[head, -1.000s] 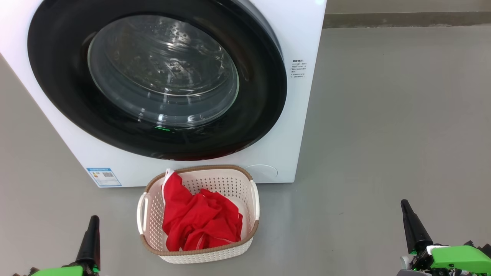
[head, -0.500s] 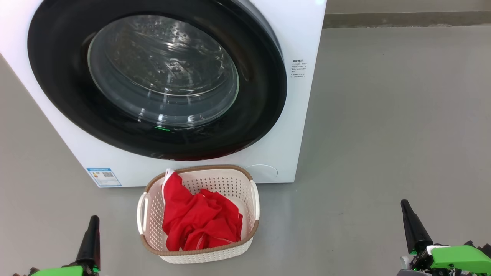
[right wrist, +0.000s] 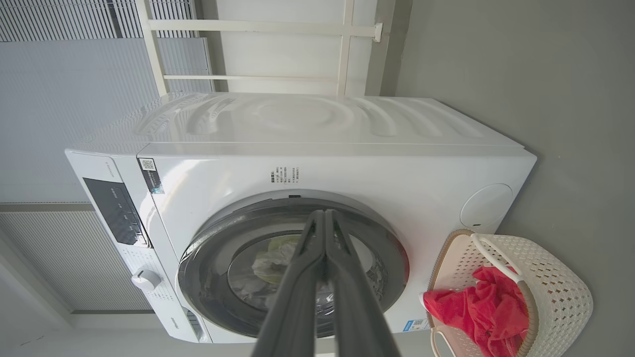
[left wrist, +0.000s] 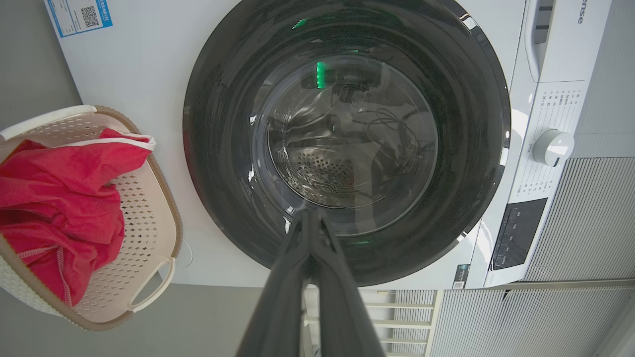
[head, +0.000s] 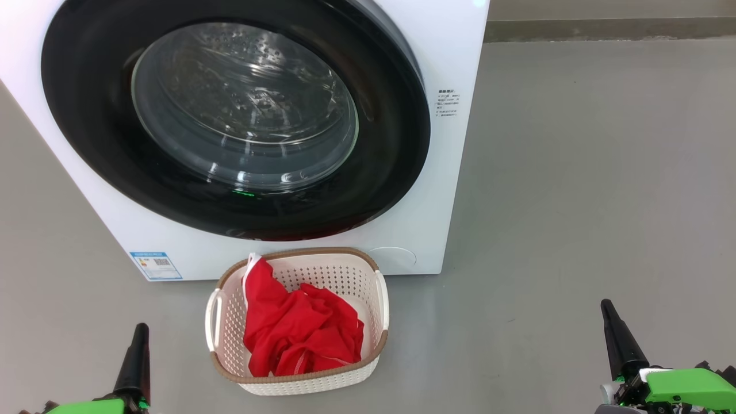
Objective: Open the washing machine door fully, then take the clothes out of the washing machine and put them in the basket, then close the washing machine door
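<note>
Red clothes [head: 299,333] in basket [head: 299,252], between both empty jaws, each pinched closed

Nothing has visibly changed; any shift seems too slight to tell.

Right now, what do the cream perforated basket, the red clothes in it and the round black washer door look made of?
Cream perforated basket: moulded plastic, matt, from its even punched holes; brown rim likely woven-look plastic. Red clothes: soft fabric, matt; it crumples in folds, with white stitching. Round black door: probably glossy plastic, mirror-like reflections; clear centre bowl looks like glass.
</note>
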Available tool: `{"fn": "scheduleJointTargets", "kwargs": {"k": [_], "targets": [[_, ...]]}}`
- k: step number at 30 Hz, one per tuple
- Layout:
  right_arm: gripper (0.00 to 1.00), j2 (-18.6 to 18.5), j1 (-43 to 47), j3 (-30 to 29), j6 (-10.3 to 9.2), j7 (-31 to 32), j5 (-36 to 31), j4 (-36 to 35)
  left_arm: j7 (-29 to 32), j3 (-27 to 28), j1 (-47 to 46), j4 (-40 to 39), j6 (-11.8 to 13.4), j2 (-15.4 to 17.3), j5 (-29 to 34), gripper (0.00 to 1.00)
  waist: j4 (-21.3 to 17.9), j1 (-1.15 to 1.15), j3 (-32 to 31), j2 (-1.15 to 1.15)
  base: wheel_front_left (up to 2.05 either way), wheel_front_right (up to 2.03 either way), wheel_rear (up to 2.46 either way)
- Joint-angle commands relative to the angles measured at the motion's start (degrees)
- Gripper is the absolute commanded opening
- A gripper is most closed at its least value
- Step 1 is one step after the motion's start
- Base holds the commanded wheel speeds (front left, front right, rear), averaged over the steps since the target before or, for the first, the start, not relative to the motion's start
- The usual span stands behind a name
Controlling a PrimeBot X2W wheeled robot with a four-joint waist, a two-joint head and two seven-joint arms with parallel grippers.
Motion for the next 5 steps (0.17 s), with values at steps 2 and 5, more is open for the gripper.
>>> {"fn": "scheduleJointTargets", "kwargs": {"k": [2,5], "targets": [[0.00,-0.2,-2.6,1.3,-0.05,0.4,0.3,-1.7,0.2,2.0,-2.2,-1.1,-0.2,0.9,-0.1,0.00,0.0,0.00,0.0,0.00,0.00,0.00,0.00],[0.00,-0.2,-2.6,1.3,-0.05,0.4,0.3,-1.7,0.2,2.0,-2.2,-1.1,-0.2,0.9,-0.1,0.00,0.0,0.00,0.0,0.00,0.00,0.00,0.00]]}}
